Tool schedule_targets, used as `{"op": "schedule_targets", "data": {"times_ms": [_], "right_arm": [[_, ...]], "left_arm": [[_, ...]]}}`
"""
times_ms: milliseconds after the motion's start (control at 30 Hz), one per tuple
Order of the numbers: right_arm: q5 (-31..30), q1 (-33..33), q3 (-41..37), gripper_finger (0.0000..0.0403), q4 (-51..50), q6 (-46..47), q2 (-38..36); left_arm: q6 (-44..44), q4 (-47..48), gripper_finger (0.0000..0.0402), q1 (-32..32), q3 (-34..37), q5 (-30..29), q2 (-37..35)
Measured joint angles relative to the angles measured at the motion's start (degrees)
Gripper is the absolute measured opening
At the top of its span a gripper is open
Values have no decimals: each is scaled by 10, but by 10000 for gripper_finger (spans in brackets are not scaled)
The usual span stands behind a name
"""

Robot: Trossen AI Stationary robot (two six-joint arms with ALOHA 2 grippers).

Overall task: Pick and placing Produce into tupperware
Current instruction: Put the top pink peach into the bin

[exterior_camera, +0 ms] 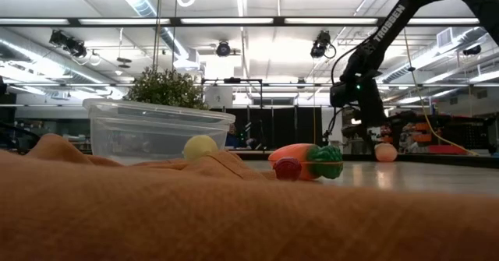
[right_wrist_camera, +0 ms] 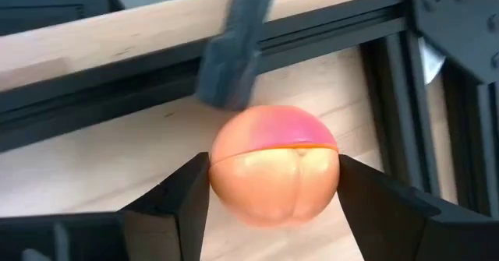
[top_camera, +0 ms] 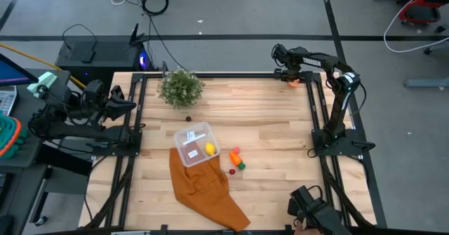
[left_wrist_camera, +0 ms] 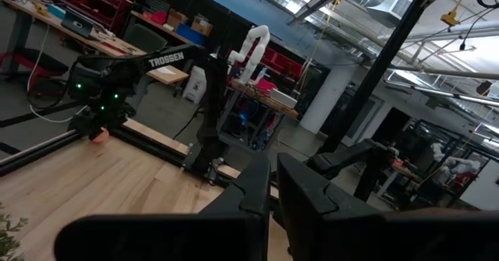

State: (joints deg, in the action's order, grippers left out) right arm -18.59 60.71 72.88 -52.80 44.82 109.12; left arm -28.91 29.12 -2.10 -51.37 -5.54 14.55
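Observation:
The clear tupperware [top_camera: 181, 138] [exterior_camera: 148, 128] stands mid-table, its near edge on the cloth, with the yellow lemon [top_camera: 209, 149] [exterior_camera: 200, 146] inside. The carrot [top_camera: 237, 158] [exterior_camera: 300, 158] and a red piece [top_camera: 231, 170] [exterior_camera: 287, 167] lie on the wood to its right. A small dark piece [top_camera: 187, 119] lies near the plant. The orange ball [top_camera: 295, 82] [exterior_camera: 385, 152] [right_wrist_camera: 273, 175] sits at the table's far right corner, between the fingers of my right gripper [top_camera: 293, 77] [right_wrist_camera: 273, 191]. My left gripper [top_camera: 130, 105] [left_wrist_camera: 273, 187] waits shut off the table's left edge. My right gripper has the orange ball pinched between its two fingers, one fingertip [right_wrist_camera: 191, 195] on each side [right_wrist_camera: 222, 183] at the ball's widest part. The fingers come from above, slanting toward the far edge. The ball sits on the wood, pink cap uppermost.
A rust-orange cloth [top_camera: 207, 189] [exterior_camera: 234, 214] spreads from under the box to the near edge. The bushy potted plant [top_camera: 181, 88] [exterior_camera: 164, 89] stands at the far left. Black frame rails [right_wrist_camera: 327, 27] run right behind the ball. Bare wood lies between the box and the right arm.

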Motion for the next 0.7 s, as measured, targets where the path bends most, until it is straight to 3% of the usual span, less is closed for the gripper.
{"op": "schedule_targets", "data": {"times_ms": [433, 700], "right_arm": [[18, -87, 31, 208, -4, 4, 0], [19, -155, 89, 210, -35, 4, 0]], "left_arm": [[1, 7, 32, 0, 0, 0, 0], [0, 27, 24, 0, 0, 0, 0]]}}
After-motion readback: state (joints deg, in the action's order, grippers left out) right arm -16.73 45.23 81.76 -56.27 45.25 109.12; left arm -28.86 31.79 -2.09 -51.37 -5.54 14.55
